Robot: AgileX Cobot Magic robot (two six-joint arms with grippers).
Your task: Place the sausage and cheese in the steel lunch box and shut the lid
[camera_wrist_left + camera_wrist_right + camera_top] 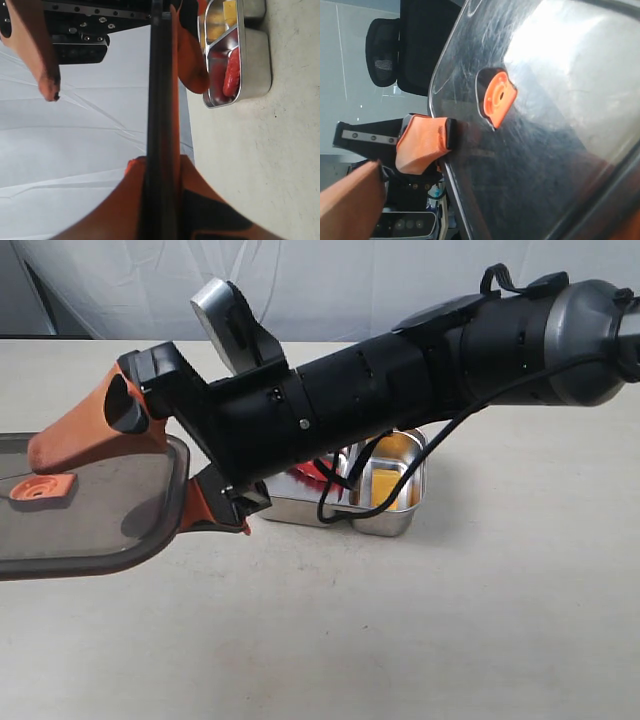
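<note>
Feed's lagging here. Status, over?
Left gripper shut on lid; right gripper open astride its edge. Sausage, cheese in box, uncovered. Right arm crosses close by box.

R arm (400, 390) stretched out long, approx level, dipping slightly twd its wrist. R gripper (124, 91) jaws spread wide, straddling one end of the lid (90, 525): one finger just beside its face, other well clear. L gripper (160, 162) fingers clamped tight on lid's opposite end.

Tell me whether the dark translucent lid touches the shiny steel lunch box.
Apart. The exterior view shows the dark translucent lid held up left of the steel lunch box, with bare table between them.
</note>
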